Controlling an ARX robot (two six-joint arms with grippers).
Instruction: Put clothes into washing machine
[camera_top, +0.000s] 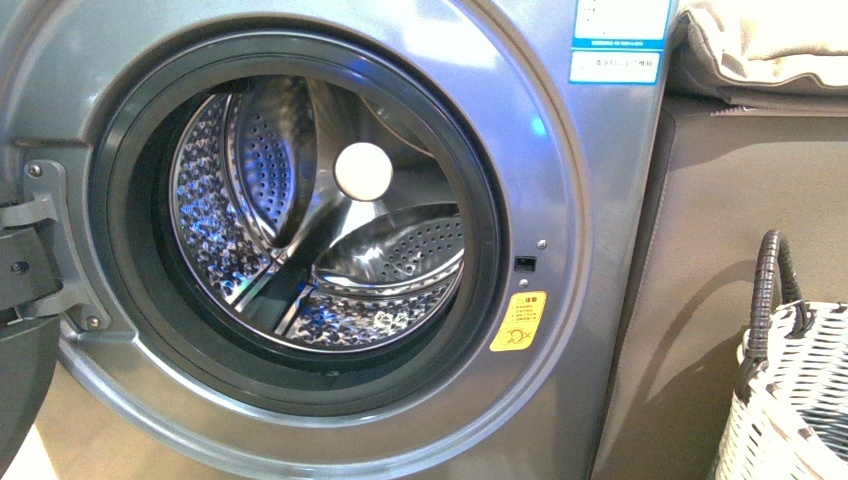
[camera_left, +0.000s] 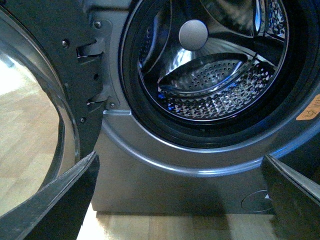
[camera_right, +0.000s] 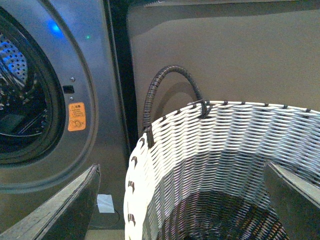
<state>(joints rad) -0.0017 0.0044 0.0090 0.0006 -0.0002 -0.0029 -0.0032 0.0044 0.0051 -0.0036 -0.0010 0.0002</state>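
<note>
While the washing machine (camera_top: 590, 200) fills my front view, its door (camera_left: 45, 45) swung open leftward and its drum (camera_top: 320, 230) exposed, the white basket (camera_right: 210, 150) stands beside it on the right. My left gripper (camera_left: 180, 157) hangs spread before the porthole, and my right gripper (camera_right: 182, 167) is spread facing the basket's inside.

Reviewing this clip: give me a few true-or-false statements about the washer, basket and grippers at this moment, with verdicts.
The washing machine has its door open, showing the drum. True.
A dark garment lies in the drum. False: only bare perforated steel shows.
The white basket stands right of the washing machine. True.
The right gripper grips fabric. False: its fingers are spread, holding nothing.
The yellow sticker sits left of the drum. False: it is to the drum's lower right.
</note>
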